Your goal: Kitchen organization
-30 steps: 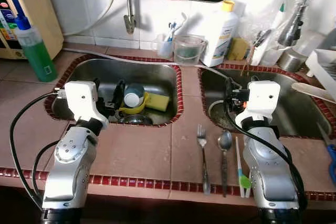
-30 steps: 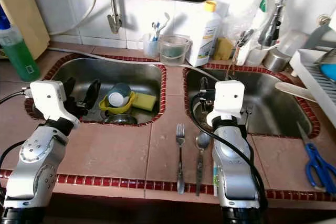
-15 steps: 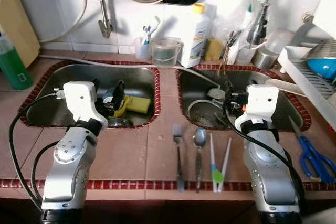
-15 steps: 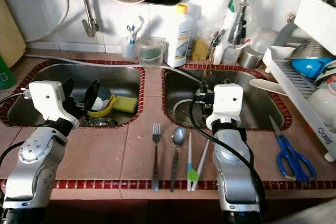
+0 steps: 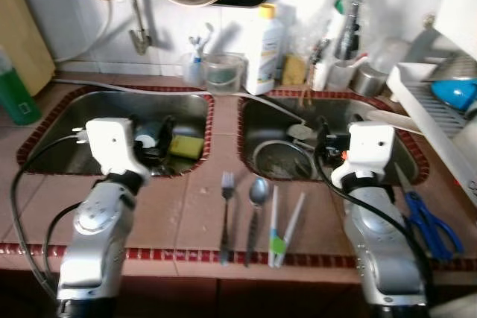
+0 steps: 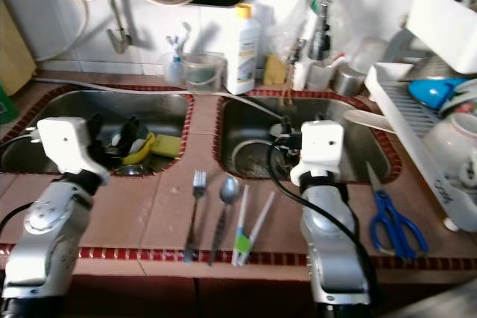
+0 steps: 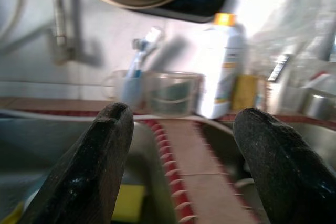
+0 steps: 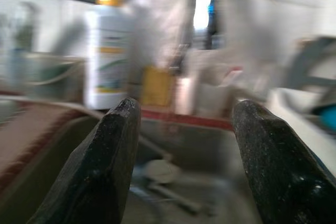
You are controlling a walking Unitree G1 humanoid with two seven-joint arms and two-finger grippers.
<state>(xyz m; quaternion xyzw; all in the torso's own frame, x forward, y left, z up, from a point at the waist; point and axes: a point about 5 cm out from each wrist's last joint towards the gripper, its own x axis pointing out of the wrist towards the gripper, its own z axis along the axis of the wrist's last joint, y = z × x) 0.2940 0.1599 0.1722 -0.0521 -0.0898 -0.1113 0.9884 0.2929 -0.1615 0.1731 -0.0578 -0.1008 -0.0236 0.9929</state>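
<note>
On the brown tiled counter between and in front of the two sinks lie a fork (image 5: 226, 210), a spoon (image 5: 257, 202) and two white sticks with a green part (image 5: 282, 225). My left gripper (image 5: 153, 139) hangs open over the left sink (image 5: 52, 156), near a yellow sponge (image 5: 185, 145) and a cup. My right gripper (image 5: 325, 141) is open above the right sink (image 5: 402, 156), which holds a round metal dish (image 5: 279, 158). The left wrist view has both black fingers (image 7: 94, 171) spread with nothing between them. The right wrist view shows the same, blurred (image 8: 110, 166).
Blue scissors (image 5: 426, 221) lie on the counter at the right, beside a white dish rack (image 5: 417, 91) with a blue bowl. A white bottle (image 5: 264, 39), a clear container (image 5: 222, 72) and a tap stand along the tiled back wall. A green bottle (image 5: 15, 94) stands far left.
The camera has swung to the right, so the whole scene has slid left and the scissors and dish rack have come into view. Both arms keep the same pose, fingers open.
</note>
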